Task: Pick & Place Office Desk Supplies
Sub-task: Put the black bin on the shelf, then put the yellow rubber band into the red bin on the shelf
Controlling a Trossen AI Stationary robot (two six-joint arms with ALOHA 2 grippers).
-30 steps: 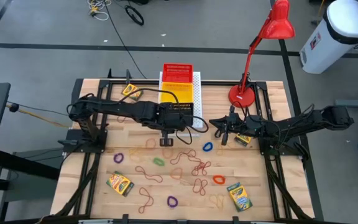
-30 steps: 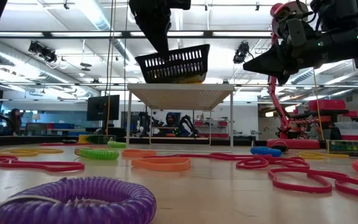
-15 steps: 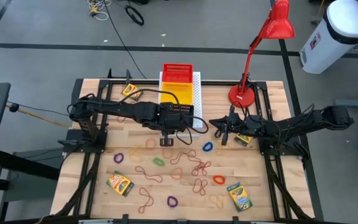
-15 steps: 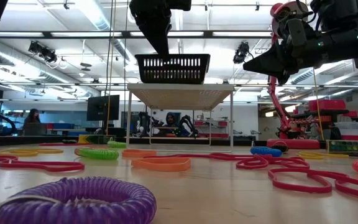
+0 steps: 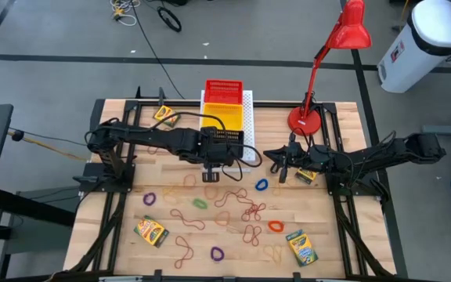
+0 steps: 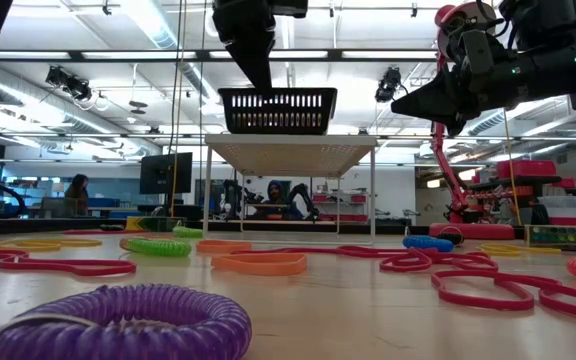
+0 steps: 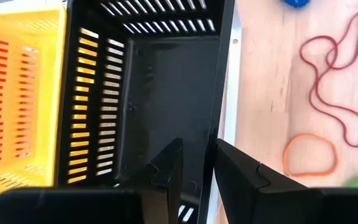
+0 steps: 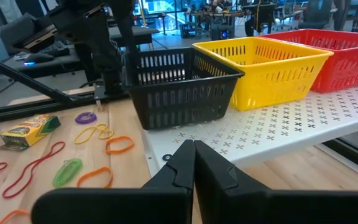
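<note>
The pale wooden slatted table [image 5: 319,243] spreads under both my arms. At its far edge stands the white perforated board [image 8: 278,140], carrying three slotted plastic baskets in a row: the red one [image 5: 222,88] farthest back, the yellow one [image 5: 224,117] in the middle, and the black one [image 6: 277,109] nearest me, sitting level on the board. The red desk lamp [image 5: 331,55] rises from the far right corner.

My left gripper [image 7: 196,163] hangs at the black basket's near wall; the fingers [image 7: 238,171] stand a little apart, with the rim running up between them, and I cannot tell if they touch it. My right gripper [image 8: 193,158] waits to the right of the board, above the table, its fingers pressed together on nothing.

The supplies lie scattered on the wood in front of the baskets. Yellow-and-green crayon boxes [image 5: 306,176] lie at near left [image 5: 151,231], near right [image 5: 301,247], by the far left corner [image 5: 165,114] and under my right arm. Thin reddish-brown rubber bands [image 5: 250,211] tangle mid-table. Small elastic loops lie among them: purple [image 5: 217,254], green [image 5: 200,204], blue [image 5: 262,186], orange [image 5: 276,226].
</note>
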